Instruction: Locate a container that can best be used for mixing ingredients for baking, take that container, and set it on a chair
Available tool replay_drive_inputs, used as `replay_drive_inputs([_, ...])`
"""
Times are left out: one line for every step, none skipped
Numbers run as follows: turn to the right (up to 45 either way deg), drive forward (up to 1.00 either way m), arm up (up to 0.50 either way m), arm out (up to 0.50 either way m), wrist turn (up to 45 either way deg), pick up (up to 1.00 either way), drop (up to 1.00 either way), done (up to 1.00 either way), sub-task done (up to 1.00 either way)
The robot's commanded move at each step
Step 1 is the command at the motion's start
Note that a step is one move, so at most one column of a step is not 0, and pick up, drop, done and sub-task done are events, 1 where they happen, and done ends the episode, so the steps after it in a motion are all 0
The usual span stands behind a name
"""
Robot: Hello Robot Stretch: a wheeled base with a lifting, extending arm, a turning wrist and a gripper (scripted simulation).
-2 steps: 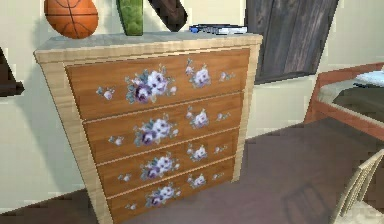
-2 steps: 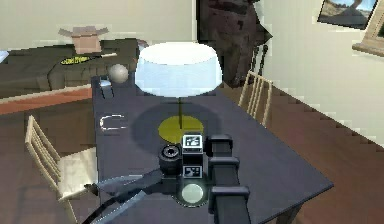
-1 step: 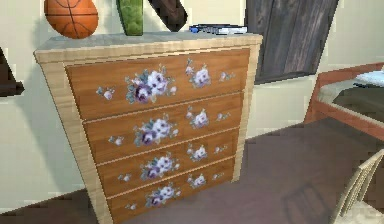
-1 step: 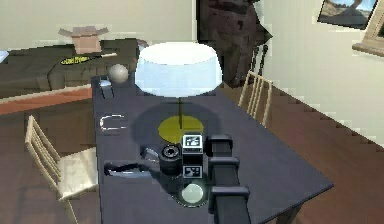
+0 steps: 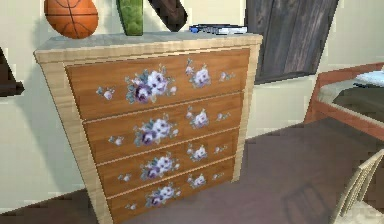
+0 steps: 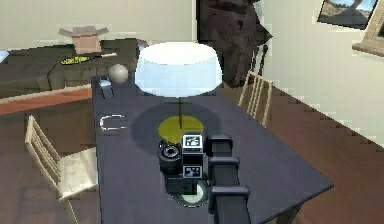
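A small grey round thing [image 6: 120, 73], perhaps a bowl, sits near the far end of the dark table [image 6: 270, 150]. The arm [image 6: 228, 195] rises from the arm side view's bottom edge over the table. My gripper [image 6: 176, 164] is beside the foot of a lamp with a wide white shade [image 6: 178, 70]. I cannot tell whether the gripper holds anything. A light wooden chair [image 6: 60, 165] stands at the table's left side. Another chair [image 6: 256, 96] stands at its right side. A chair corner [image 5: 362, 200] shows at the forward view's lower right.
A wooden dresser with flowered drawers [image 5: 150, 120] stands close ahead, with a basketball [image 5: 71, 15] and other things on top. A bed [image 5: 350, 100] lies to its right. On the table lie a white ring-like thing [image 6: 110, 122] and a small item [image 6: 103, 87]. A cardboard box [image 6: 85, 38] sits beyond.
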Motion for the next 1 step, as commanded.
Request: replay_drive_inputs([0.0, 0.00, 0.00, 0.00, 9.0, 0.00, 0.00, 0.00, 0.00])
